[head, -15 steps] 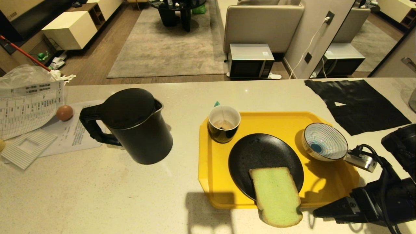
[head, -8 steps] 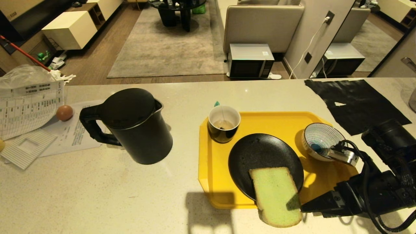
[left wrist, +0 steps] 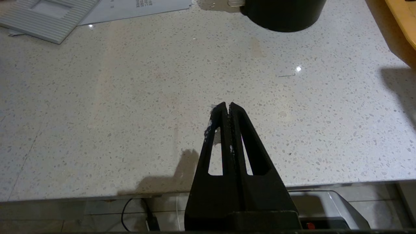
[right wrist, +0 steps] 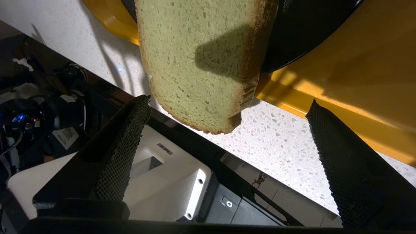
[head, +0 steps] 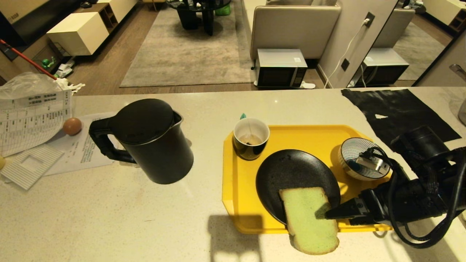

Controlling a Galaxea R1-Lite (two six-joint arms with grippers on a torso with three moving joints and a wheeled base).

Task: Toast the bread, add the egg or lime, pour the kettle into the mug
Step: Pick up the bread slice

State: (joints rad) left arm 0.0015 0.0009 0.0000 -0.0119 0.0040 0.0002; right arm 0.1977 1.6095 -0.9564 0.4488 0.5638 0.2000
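bread (head: 309,220), a thick slice with a pale green face and tan crust, lies at the lower centre-right of the head view, its far end on the black plate (head: 291,174) and its near end hanging past the rim of the yellow tray (head: 309,133) over the speckled tabletop (head: 109,218). the right pincer (head: 331,214) reaches in from the lower right, its dark tip just at the bread's right edge, casting a shadow on the slice. the head view does not show the gap between its fingers; the right wrist view does: the two textured fingers (right wrist: 125,149) stand wide apart with the overhanging end of the bread (right wrist: 201,65) ahead of the gap and nothing gripped. that view also shows the tabletop's front edge under the slice, which the head view cuts off.

on the tray, the black mug (head: 251,140) sits at the upper left corner and a blue-and-white striped bowl (head: 351,154) at the right, partly hidden by the arm. the black kettle (head: 153,142) stands left of centre on the tabletop, handle to the left. an egg (head: 72,126) rests on papers (head: 32,120) at the far left.

the left pincer (left wrist: 228,107) appears only in the left wrist view, fingers pressed together and empty, over bare tabletop near its front edge, the kettle's base (left wrist: 282,16) at the top of that frame.
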